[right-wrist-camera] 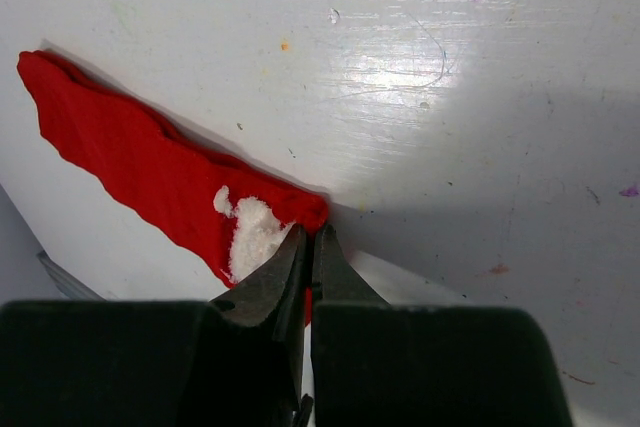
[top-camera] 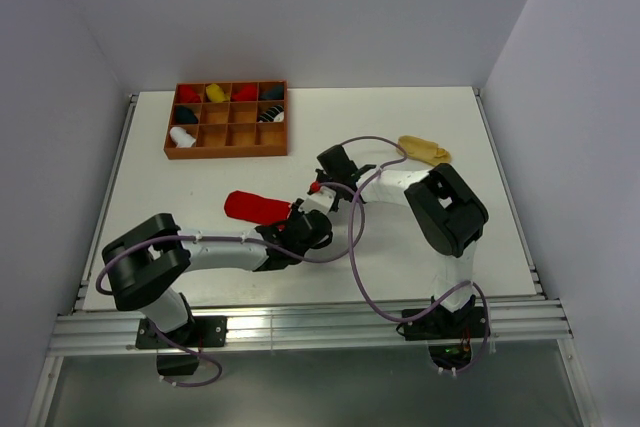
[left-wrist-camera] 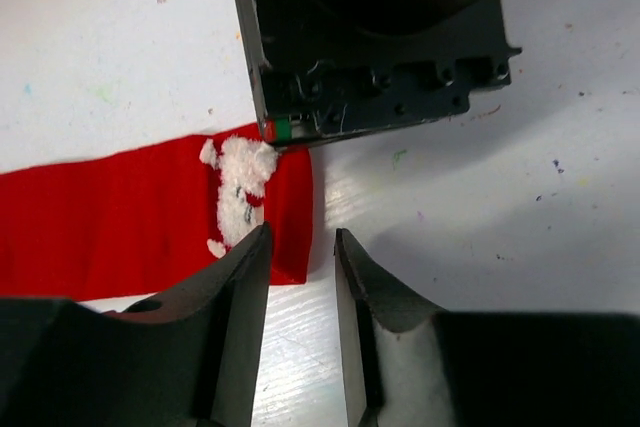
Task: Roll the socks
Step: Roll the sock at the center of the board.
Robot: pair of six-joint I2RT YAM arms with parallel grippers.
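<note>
A red sock [top-camera: 252, 207] lies flat on the white table, its white-patterned end [left-wrist-camera: 240, 192] pointing right. My right gripper [right-wrist-camera: 315, 232] is shut on the edge of that end, and red fabric shows between its jaws. In the top view it [top-camera: 323, 188] comes in from the far side. My left gripper [left-wrist-camera: 302, 237] is open, its jaws a narrow gap apart over bare table at the same end, the left finger [left-wrist-camera: 235, 287] overlapping the sock's corner. A tan-yellow sock [top-camera: 424, 150] lies far right on the table.
A brown wooden compartment tray [top-camera: 228, 150] stands at the back left with several rolled socks in it. The right gripper's black body [left-wrist-camera: 380, 47] hangs close above the left gripper's fingertips. Purple cables loop between the two arms.
</note>
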